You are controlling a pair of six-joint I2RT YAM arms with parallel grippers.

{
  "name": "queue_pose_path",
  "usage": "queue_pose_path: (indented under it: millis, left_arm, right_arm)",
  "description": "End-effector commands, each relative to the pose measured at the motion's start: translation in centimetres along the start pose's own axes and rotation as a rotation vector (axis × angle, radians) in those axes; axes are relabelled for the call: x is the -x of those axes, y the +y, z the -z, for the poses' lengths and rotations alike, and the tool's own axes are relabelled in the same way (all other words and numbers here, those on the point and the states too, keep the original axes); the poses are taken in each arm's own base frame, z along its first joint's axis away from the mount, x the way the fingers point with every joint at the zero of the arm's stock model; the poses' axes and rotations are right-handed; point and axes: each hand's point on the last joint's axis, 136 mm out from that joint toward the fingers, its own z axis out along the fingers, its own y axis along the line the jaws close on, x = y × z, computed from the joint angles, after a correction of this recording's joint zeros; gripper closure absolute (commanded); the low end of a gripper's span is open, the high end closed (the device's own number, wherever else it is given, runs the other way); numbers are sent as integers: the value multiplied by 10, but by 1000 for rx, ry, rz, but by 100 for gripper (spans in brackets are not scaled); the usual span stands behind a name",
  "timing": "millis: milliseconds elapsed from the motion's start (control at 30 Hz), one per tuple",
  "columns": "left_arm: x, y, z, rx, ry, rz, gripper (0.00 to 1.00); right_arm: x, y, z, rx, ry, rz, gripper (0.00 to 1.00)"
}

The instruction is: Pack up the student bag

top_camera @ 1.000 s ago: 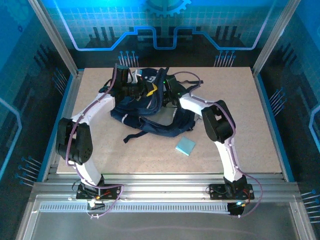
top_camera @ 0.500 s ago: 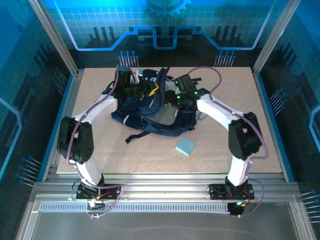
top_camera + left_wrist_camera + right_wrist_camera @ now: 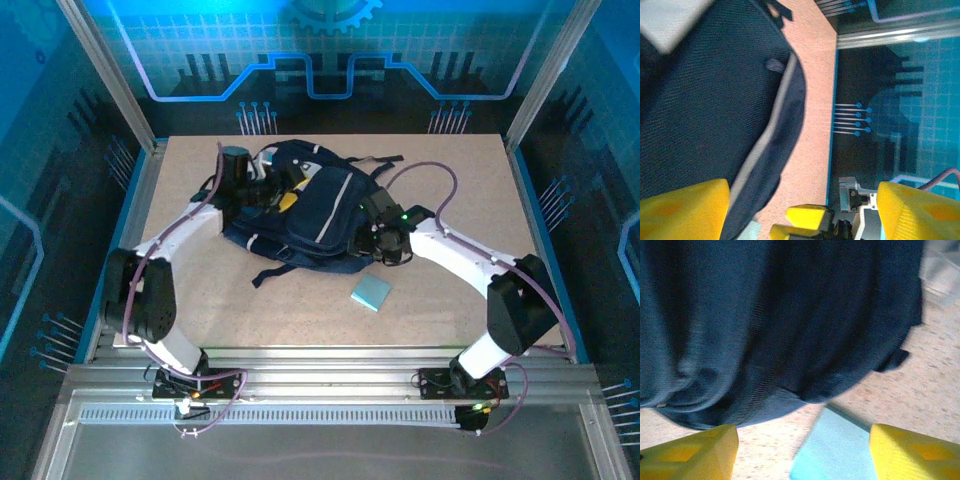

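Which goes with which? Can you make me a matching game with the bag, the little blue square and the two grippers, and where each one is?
Things:
1. student bag
2. light blue square
3. left gripper
4. right gripper

Places:
a. at the bag's near right edge
b. middle of the table
c. on bare table, on the near side of the bag
d. at the bag's far left part

Pairs: 1-b, 2-c, 3-d, 4-a
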Motion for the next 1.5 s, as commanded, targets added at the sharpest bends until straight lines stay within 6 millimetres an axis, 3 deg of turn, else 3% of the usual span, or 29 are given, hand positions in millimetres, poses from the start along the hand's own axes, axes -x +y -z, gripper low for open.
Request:
queue_pose_path:
  millis: [0,133,267,333,500,667,800,933,1067,1167,1333,1467]
  left_arm:
    - [-2,46,23,145,-56,24,23]
    - [-7,90,35,249,-105,103,23]
    - [-12,117,34,293,-143,191,24]
    - [-14,128,32,300,-169,251,26]
    - [-15,154,26,318,-224,364,29]
    - [-4,171,11,316,-261,431,31]
    - [14,164,0,252,-308,461,35]
    - [23,143,-3,211,-319,432,36]
    - [28,148,-1,249,-352,414,36]
    - [29,160,-13,243,-339,440,41]
    - [20,179,-30,241,-307,473,67]
    - [4,177,-34,235,-270,470,71]
  right_arm:
    - [-10,-25,-2,-81,-25,-51,29]
    - [-1,1,-17,50,-43,-40,31]
    - [21,22,-32,83,-73,-30,40]
    - [34,23,-39,58,-97,-43,46]
    - [68,18,-51,27,-157,-75,48]
    - [88,20,-42,32,-184,-54,48]
    - [73,26,-23,58,-180,-22,47]
    - [45,35,-3,73,-157,25,48]
    - [13,69,9,153,-120,87,50]
    - [0,103,5,224,-100,95,51]
    - [4,161,-15,321,-127,80,54]
    - [15,190,-40,349,-131,58,55]
